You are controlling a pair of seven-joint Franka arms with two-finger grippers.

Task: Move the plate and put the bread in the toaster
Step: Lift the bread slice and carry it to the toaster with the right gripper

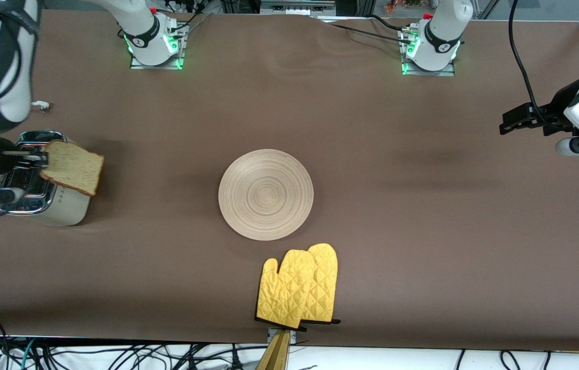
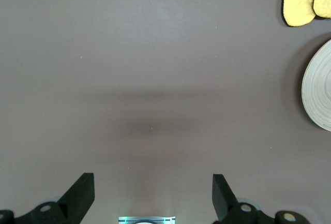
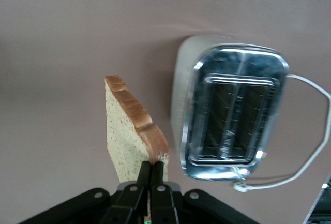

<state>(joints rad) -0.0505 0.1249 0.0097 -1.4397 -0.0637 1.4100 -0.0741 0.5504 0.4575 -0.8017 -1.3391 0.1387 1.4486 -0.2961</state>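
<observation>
I see the round, pale wooden plate (image 1: pixel 265 194) mid-table, bare, beside a yellow quilted oven mitt (image 1: pixel 299 287). At the right arm's end stands the cream toaster with chrome top (image 1: pixel 37 185). My right gripper (image 1: pixel 37 160), clamped on the speckled tan bread slice (image 1: pixel 73 167), holds it over the toaster's plate-side edge, not yet above either slot; I'd shift it sideways and align it with the slots' long axis. My left gripper (image 2: pixel 153 195) waits, jaws apart, over bare table. No readable writing.

This was a robot lab, not a kitchen. Two white robot arm bases (image 1: pixel 153 38) with green lights were bolted to a brown cloth-covered table (image 1: pixel 397 205) at 12 o'clock. Loose black cables (image 1: pixel 114 357) lay tangled at 6 o'clock.
</observation>
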